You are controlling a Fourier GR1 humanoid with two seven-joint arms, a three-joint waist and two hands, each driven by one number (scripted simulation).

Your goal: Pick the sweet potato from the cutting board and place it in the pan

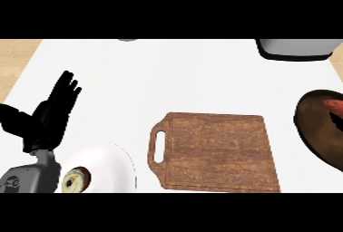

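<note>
While the sweet potato (333,107) lies in the pan (315,131) at right, the cutting board (218,152) sits bare at lower centre. The left hand (50,113) rests at left, fingers straight and slightly spread.

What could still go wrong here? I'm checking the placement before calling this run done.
The orange-red sweet potato lies in the dark round pan at the view's right edge, largely cut off, so how it sits cannot be confirmed. The right hand is mostly out of view, its black fingers at the sweet potato over the pan. The open black left hand rests above the white plate.
</note>
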